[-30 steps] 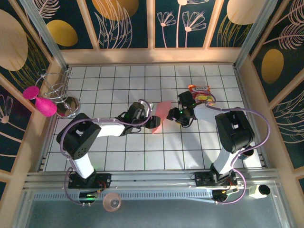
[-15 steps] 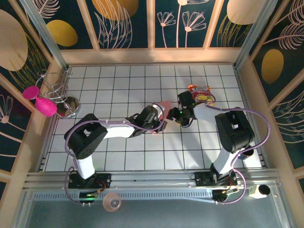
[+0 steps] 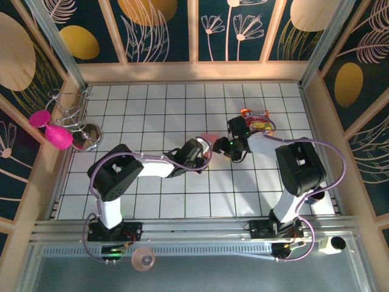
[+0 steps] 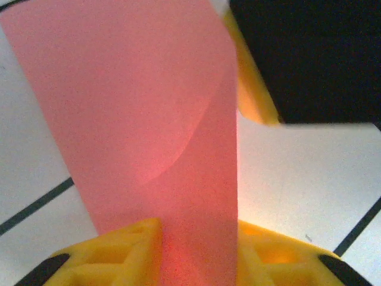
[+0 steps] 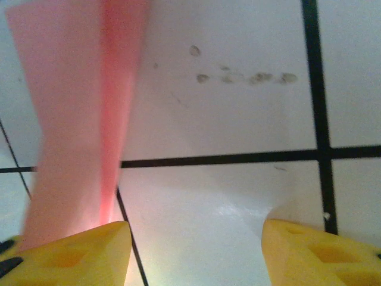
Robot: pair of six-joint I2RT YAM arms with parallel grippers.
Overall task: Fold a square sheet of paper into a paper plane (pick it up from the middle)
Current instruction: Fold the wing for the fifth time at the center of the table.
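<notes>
Fold in progress: your left gripper (image 4: pixel 196 238) is closing on the square sheet of paper (image 4: pixel 143 107) lying mid-table, right gripper (image 5: pixel 193 229) gaping beside it, so next probably means pressing that crease flat.

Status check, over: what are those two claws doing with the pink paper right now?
Left gripper straddles pink paper sheet, grip unconfirmed. Right gripper open, paper beside one finger. Snack packet behind, not touching paper.
</notes>
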